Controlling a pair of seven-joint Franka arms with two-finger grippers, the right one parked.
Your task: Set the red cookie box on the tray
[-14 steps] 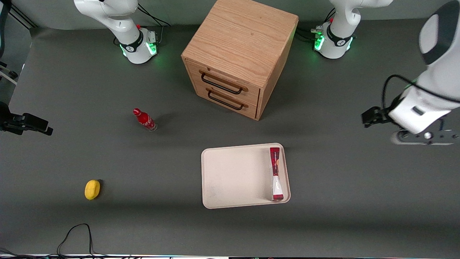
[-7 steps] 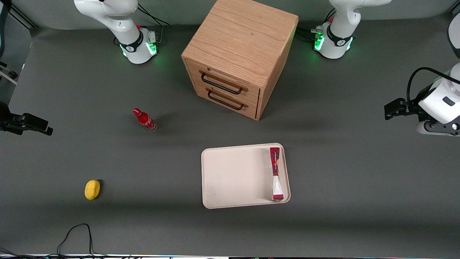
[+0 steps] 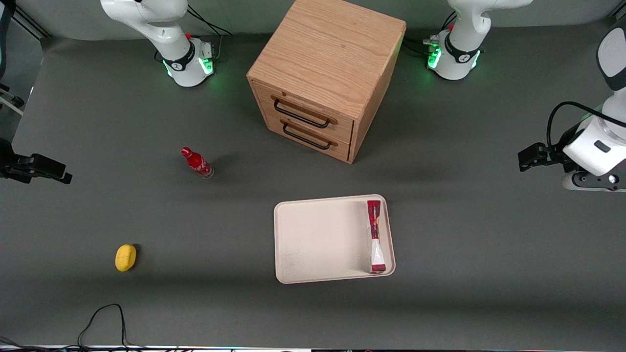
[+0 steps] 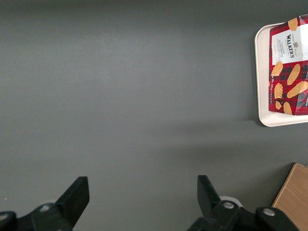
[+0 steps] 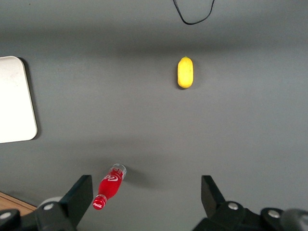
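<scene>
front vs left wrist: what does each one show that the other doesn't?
Front only: the red bottle, the yellow lemon-shaped object, the cabinet's two drawer fronts, and the whole tray with the red cookie box lying along its rim nearest the working arm.

Left wrist only: the box's printed face with cookie pictures, and the gripper open over bare table.

Both: part of the tray, the red cookie box on it, the wooden cabinet, and the gripper, parked toward the working arm's end of the table.
</scene>
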